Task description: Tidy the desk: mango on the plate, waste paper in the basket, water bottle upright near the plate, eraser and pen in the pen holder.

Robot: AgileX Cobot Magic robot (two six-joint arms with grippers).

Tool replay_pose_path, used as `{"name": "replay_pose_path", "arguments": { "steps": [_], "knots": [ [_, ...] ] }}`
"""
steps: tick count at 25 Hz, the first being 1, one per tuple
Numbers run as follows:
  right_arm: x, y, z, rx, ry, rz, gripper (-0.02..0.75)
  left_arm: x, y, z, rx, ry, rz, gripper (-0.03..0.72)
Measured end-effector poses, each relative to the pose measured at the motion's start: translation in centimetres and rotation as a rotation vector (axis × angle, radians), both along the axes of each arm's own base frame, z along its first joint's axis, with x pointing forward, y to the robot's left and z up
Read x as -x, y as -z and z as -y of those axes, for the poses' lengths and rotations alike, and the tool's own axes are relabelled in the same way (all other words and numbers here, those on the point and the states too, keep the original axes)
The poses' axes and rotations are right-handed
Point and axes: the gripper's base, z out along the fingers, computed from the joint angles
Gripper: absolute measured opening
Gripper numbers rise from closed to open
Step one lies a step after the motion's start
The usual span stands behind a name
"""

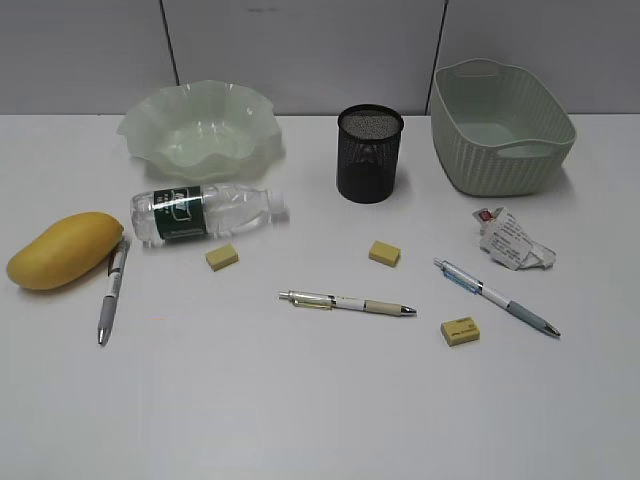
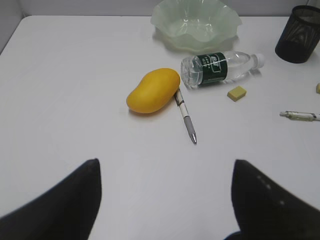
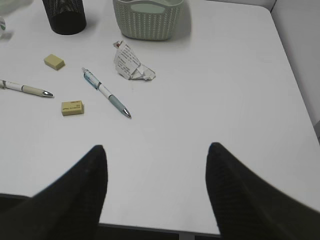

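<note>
A yellow mango (image 1: 64, 250) (image 2: 153, 90) lies at the left, a pen (image 1: 112, 290) (image 2: 186, 116) touching it. A water bottle (image 1: 205, 212) (image 2: 220, 67) lies on its side before the pale green wavy plate (image 1: 200, 128) (image 2: 196, 22). Three erasers lie loose: left (image 1: 222, 257) (image 2: 237, 93), middle (image 1: 384, 252) (image 3: 54, 61), right (image 1: 459, 331) (image 3: 72, 108). Two more pens lie in the middle (image 1: 346, 303) (image 3: 26, 89) and at the right (image 1: 495, 296) (image 3: 106, 92). Crumpled paper (image 1: 512, 240) (image 3: 131, 65) lies before the green basket (image 1: 500, 125) (image 3: 147, 19). The black mesh pen holder (image 1: 369, 153) (image 3: 64, 16) stands between. Both grippers, left (image 2: 165, 167) and right (image 3: 156, 152), are open and empty.
The white table's right edge and front edge show in the right wrist view (image 3: 285, 55). A grey panelled wall stands behind the table.
</note>
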Motion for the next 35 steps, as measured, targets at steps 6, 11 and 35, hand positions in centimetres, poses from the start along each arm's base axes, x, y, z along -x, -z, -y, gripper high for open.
{"name": "replay_pose_path", "arguments": {
  "steps": [6,11,35],
  "knots": [
    [0.0,0.0,0.0,0.000,0.000,0.000,0.495,0.0,0.0,0.0,0.000,0.000,0.000,0.603],
    [0.0,0.0,0.0,0.000,0.000,0.000,0.495,0.0,0.0,0.0,0.000,0.000,0.000,0.595],
    [0.0,0.0,0.0,0.000,0.000,0.000,0.495,-7.4,-3.6,0.4,0.013,-0.002,-0.124,0.587]
  ]
}}
